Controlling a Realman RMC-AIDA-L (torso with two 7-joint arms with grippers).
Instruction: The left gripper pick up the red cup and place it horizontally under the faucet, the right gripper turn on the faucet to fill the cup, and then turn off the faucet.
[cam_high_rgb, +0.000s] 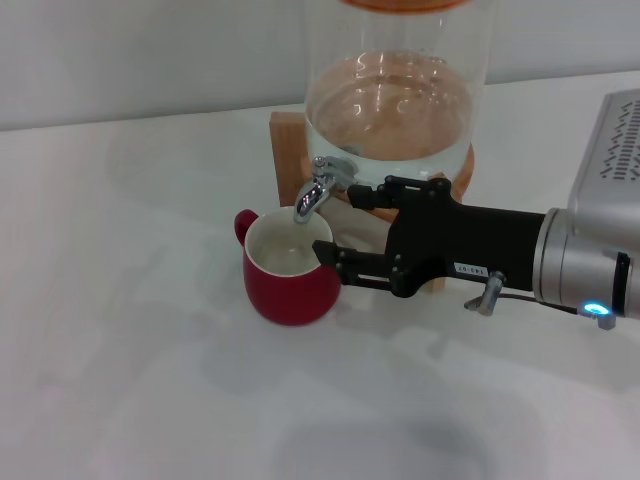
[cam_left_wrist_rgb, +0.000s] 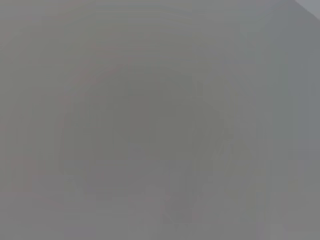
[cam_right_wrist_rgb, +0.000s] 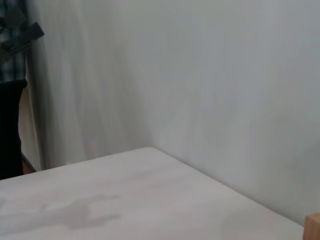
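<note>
The red cup (cam_high_rgb: 290, 268) is standing upright on the bench (cam_high_rgb: 120, 330) directly under the faucet (cam_high_rgb: 318, 188); placement done. The right pincer (cam_high_rgb: 334, 220), fingers apart, is reaching beside the faucet. Filling and shut-off appear outstanding. Left pincer unseen.

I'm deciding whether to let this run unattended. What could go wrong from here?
1. The right gripper is open, its lower finger just above the cup's rim; closing or swinging could nudge the cup off its spot under the faucet.
2. The upper finger reaches just beside the faucet; a slip there might leave the tap partly open.
3. The left gripper is out of view, so nothing steadies the cup.
</note>
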